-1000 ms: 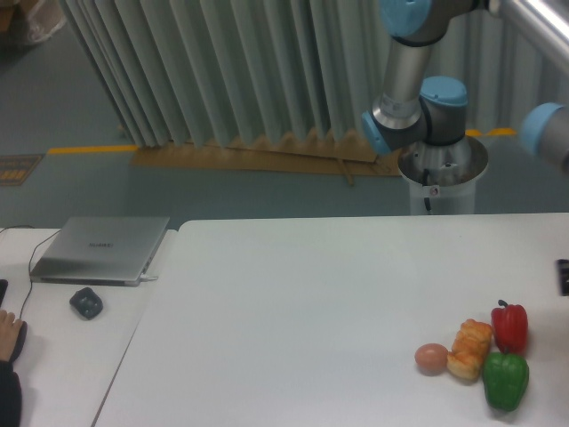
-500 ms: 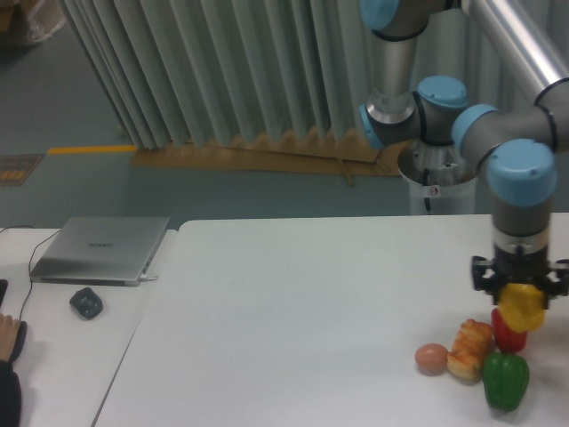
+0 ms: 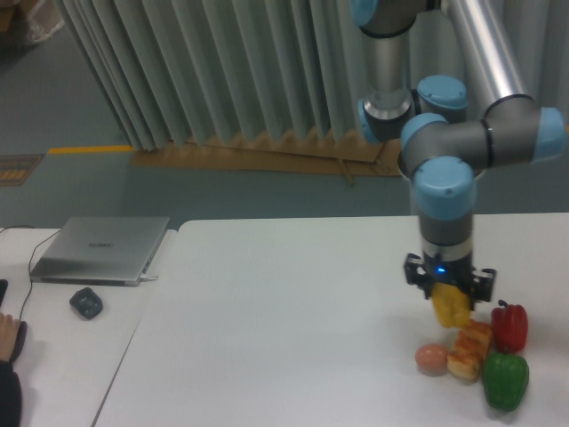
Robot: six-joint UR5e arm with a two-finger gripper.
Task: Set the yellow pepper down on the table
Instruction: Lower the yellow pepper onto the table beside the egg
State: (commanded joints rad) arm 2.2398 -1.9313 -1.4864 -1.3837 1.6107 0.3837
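Hand [image 3: 449,298] points straight down at lower right of frame, closed on the yellow pepper [image 3: 451,309], which hangs directly beneath it, above the bench [image 3: 293,329]. Pepper sits just above the bread piece [image 3: 469,349]; bare bench surface lies to its left.

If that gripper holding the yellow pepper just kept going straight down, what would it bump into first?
Probably the bread roll right under the yellow pepper, though depth is unclear; it might land on the table just behind it.

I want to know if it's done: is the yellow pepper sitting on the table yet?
No, the yellow pepper hangs in the gripper above the table, not resting on it.
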